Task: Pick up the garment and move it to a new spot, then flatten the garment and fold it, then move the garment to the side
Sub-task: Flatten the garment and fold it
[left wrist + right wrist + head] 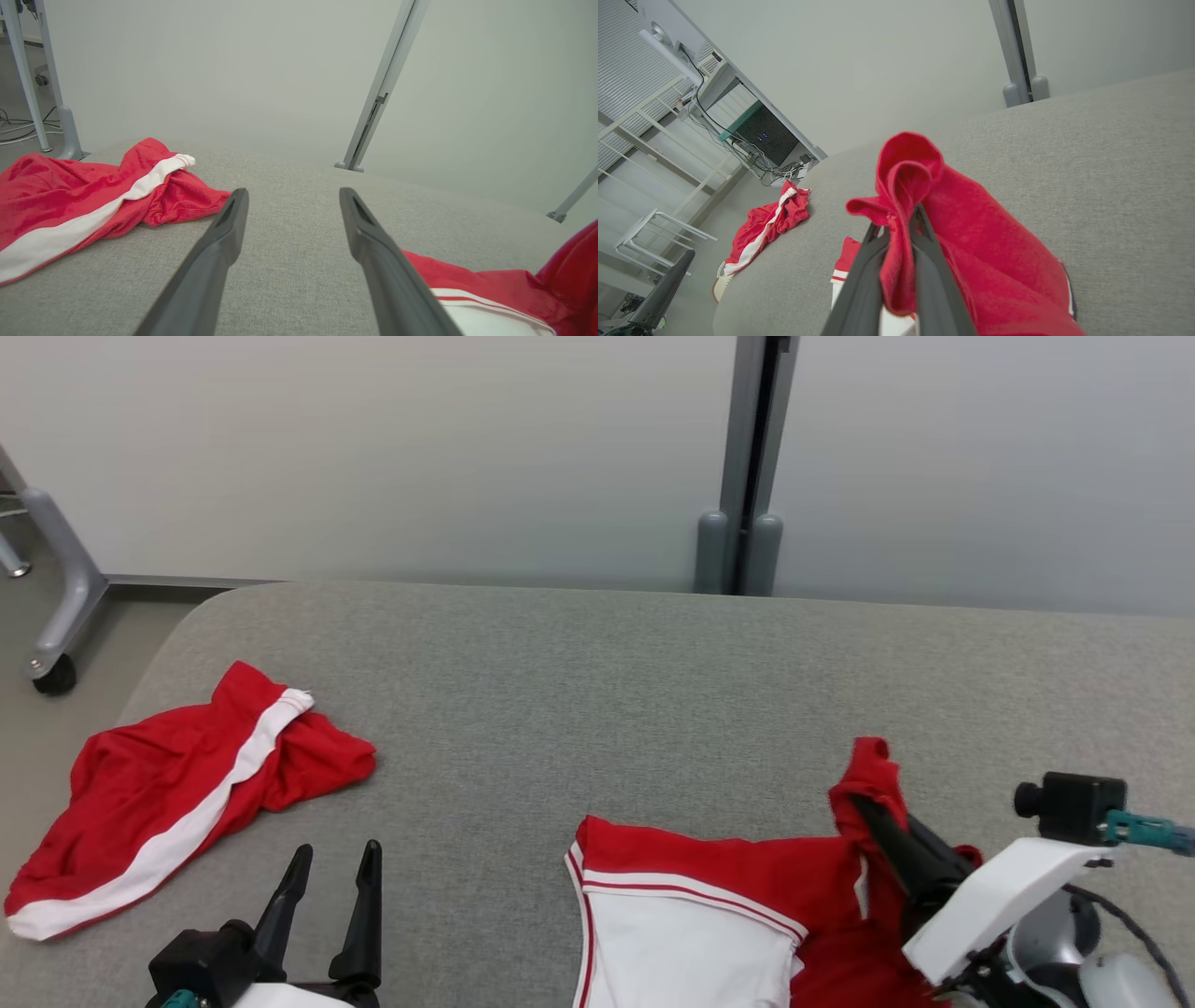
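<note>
At the left of the grey bench [597,663] lay red shorts [177,793] with a white side stripe. Near them, the left pincer [338,847] hovered with its fingers spread wide, holding nothing. Further right, the red-and-white garment [709,868] lay at the near edge, one red fold raised and pinched in the closed right pincer [859,800].
</note>
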Available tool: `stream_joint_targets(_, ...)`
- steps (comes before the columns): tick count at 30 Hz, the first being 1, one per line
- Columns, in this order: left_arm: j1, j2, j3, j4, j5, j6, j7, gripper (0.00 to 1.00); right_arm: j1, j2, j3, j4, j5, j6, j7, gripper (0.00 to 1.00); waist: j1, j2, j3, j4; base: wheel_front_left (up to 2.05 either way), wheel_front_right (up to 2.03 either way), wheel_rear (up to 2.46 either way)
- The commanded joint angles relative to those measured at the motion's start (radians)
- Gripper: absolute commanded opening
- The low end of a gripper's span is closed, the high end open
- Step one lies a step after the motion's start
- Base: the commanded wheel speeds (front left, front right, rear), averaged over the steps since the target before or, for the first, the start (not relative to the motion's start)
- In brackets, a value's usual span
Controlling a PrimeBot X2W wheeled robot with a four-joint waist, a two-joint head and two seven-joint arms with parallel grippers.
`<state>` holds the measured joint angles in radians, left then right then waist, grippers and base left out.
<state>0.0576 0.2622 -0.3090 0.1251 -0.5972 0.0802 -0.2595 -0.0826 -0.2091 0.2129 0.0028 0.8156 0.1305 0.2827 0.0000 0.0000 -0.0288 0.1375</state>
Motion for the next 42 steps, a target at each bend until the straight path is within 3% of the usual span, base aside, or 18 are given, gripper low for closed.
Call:
stream_joint_targets(1,-0.011,0.004,-0.001,0.003,0.003,-0.004,0.002,1.0,0.005,0.014,0.015,-0.008,0.006,0.001,0.011,0.0,0.0,0.0,0.0,0.028,0.0,0.0,0.0)
stream_joint_targets(7,-0.036,0.002,-0.016,0.018,0.008,-0.01,0.013,1.0,-0.036,0.093,0.084,0.064,0.018,0.001,0.005,0.0,0.0,0.0,0.011,0.103,0.0,0.0,0.0)
stream_joint_targets(13,-0.065,-0.002,-0.029,0.036,0.009,-0.019,0.018,1.0,-0.081,0.125,0.141,0.193,0.035,0.001,-0.034,0.0,0.0,0.0,0.025,0.164,0.0,0.0,0.0)
stream_joint_targets(22,-0.081,-0.006,-0.032,0.059,0.006,-0.024,0.012,1.0,-0.144,0.147,0.261,0.348,0.105,0.001,-0.106,0.0,0.0,0.0,0.03,0.176,0.0,0.0,0.0)
stream_joint_targets(23,-0.082,-0.006,-0.032,0.061,0.005,-0.024,0.012,1.0,-0.151,0.148,0.271,0.367,0.11,0.001,-0.113,0.3,0.0,0.0,0.031,0.173,0.0,0.0,0.0)
stream_joint_targets(24,-0.083,-0.007,-0.032,0.063,0.004,-0.025,0.012,1.0,-0.158,0.149,0.279,0.383,0.115,0.001,-0.12,1.0,0.0,0.0,0.031,0.17,0.0,0.0,0.0)
stream_joint_targets(33,-0.08,-0.004,-0.022,0.074,-0.001,-0.023,0.006,1.0,-0.204,0.117,0.341,0.339,0.182,0.001,-0.205,1.0,0.0,0.0,0.018,0.121,0.0,0.0,0.0)
stream_joint_targets(38,-0.065,-0.002,-0.009,0.071,-0.002,-0.021,0.002,1.0,-0.209,0.029,0.323,0.235,0.183,0.001,-0.287,1.0,0.0,0.0,0.002,0.074,0.0,0.0,0.0)
stream_joint_targets(42,-0.05,-0.01,0.005,0.057,0.005,-0.012,-0.002,1.0,-0.183,-0.049,0.25,0.204,0.142,0.001,-0.352,1.0,0.0,0.0,-0.005,0.038,0.0,0.0,0.0)
